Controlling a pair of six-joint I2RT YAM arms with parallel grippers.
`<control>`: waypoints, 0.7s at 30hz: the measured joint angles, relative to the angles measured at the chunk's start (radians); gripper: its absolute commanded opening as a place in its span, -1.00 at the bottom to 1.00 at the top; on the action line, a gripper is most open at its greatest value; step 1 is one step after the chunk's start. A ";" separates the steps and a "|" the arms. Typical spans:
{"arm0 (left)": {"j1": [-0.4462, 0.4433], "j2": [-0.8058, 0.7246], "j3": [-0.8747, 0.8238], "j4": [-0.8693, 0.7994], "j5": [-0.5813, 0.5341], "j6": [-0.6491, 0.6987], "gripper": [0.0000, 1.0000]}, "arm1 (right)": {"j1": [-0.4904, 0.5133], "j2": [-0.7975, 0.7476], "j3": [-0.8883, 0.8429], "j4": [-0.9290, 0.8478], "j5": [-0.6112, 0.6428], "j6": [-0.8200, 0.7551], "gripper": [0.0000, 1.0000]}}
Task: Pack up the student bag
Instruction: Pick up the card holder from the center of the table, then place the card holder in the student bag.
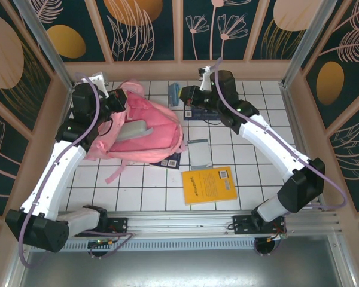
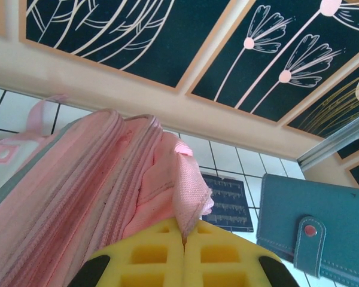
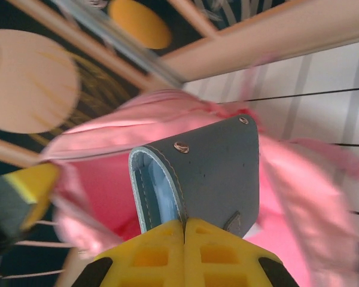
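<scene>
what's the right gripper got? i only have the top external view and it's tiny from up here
observer: the right gripper is shut on a blue wallet with a snap flap, gripped at one edge.
operator: and the left one, gripping anything
observer: yes, the left gripper is pinched shut on a pink fabric tab at the top of the student bag.
operator: wallet inside yet
observer: not yet; the left wrist view shows it off to the side of the bag, clear of the fabric.

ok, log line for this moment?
left pincer: shut on backpack edge | right pincer: shut on wallet, near backpack | yellow book: on table
</scene>
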 measured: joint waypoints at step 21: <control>0.000 0.050 0.132 0.015 0.116 -0.097 -1.00 | 0.192 0.532 0.042 0.637 -0.249 0.483 -1.00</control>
